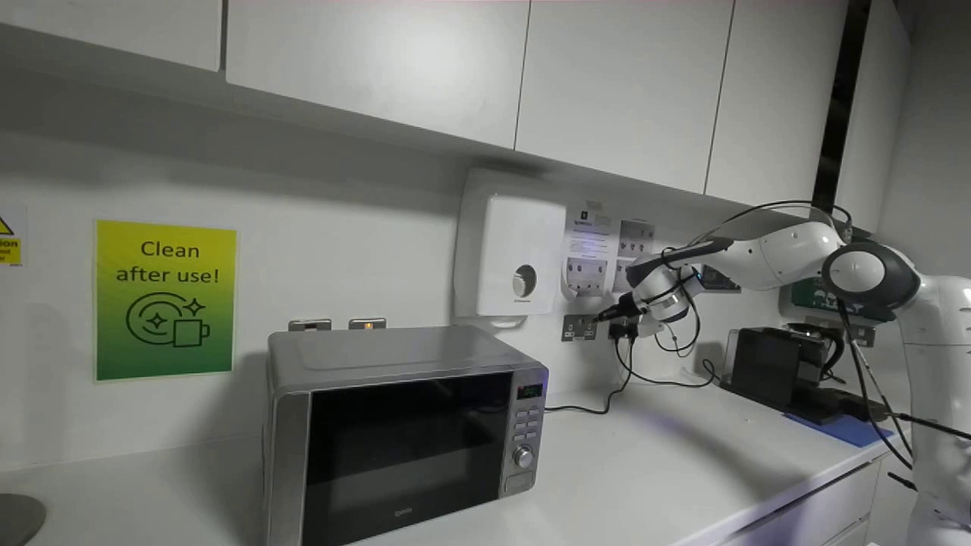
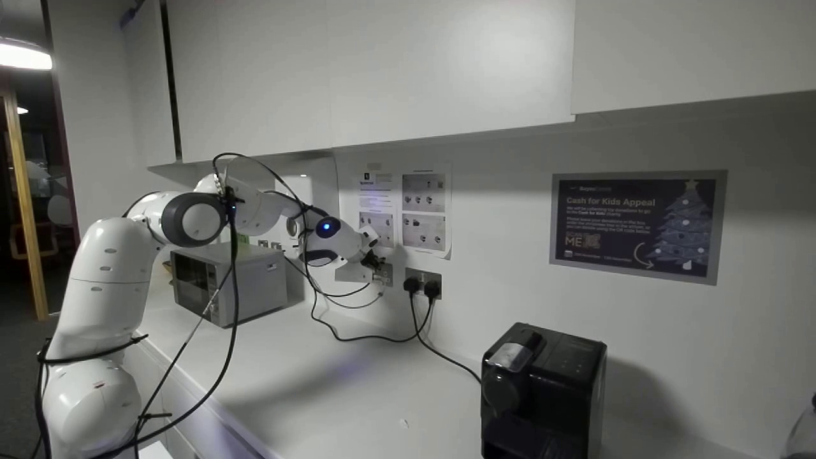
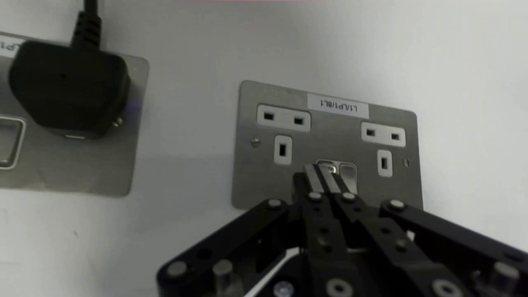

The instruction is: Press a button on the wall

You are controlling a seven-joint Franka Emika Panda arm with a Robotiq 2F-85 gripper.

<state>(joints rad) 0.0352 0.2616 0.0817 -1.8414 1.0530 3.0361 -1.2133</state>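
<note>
The white wall [image 1: 402,265] bears a grey double socket plate [image 3: 330,142], which also shows in both exterior views [image 1: 578,328] [image 2: 387,275]. Two small shiny rocker buttons sit side by side on the plate in the wrist view; the right one [image 3: 349,175] shows mostly uncovered, the left one [image 3: 328,166] is largely hidden behind my fingertips. My gripper [image 3: 322,167] is shut with nothing between its fingers. Its tips are over the left button; I cannot tell whether they touch it. In both exterior views the gripper [image 1: 599,315] [image 2: 377,260] is close to the plate.
A second socket plate with a black plug [image 3: 70,88] is to the left in the wrist view. A microwave [image 1: 410,432], a white dispenser [image 1: 510,250], a coffee machine [image 2: 542,389] and cables stand around the worktop. White cabinets [image 1: 622,91] hang above the arm.
</note>
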